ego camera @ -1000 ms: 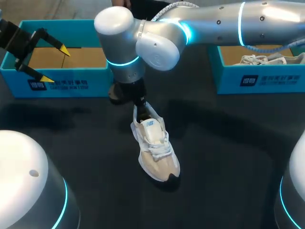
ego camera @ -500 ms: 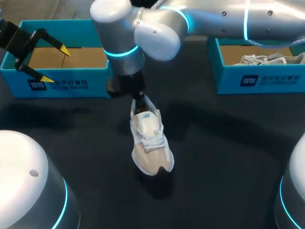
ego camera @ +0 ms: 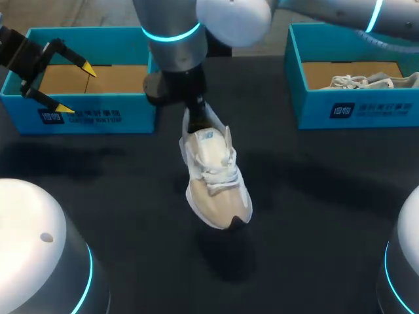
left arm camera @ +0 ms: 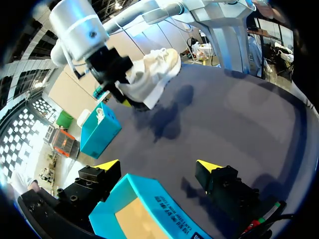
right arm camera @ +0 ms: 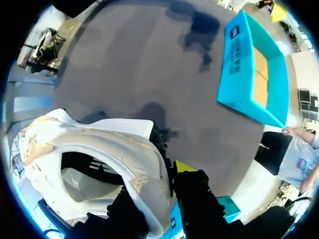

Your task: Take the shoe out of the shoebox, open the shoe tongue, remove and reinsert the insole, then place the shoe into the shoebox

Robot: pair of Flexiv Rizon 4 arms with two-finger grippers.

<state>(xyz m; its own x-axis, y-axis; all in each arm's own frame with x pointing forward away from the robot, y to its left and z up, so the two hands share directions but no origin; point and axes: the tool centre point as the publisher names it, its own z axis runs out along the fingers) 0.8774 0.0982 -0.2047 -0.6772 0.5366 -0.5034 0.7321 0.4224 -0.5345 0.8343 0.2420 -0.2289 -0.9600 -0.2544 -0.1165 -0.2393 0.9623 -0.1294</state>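
The beige-and-white shoe (ego camera: 215, 176) hangs clear of the dark table (ego camera: 314, 216) near its middle, laces up and toe pointing away from the gripper, its shadow lying on the tabletop below it. The right gripper (right arm camera: 167, 175) has it by the heel, with the fingers closed on the heel collar, one inside the opening and one outside. This arm comes in from the right and reaches past the middle. Off to the left stands the left shoebox (ego camera: 91, 104), teal with its brown floor showing. The left gripper (ego camera: 73, 88) hovers over its near wall with fingers spread wide and nothing between them. On the right side of the table, well apart, the right shoebox (ego camera: 353, 104) holds a second shoe (ego camera: 366, 80).
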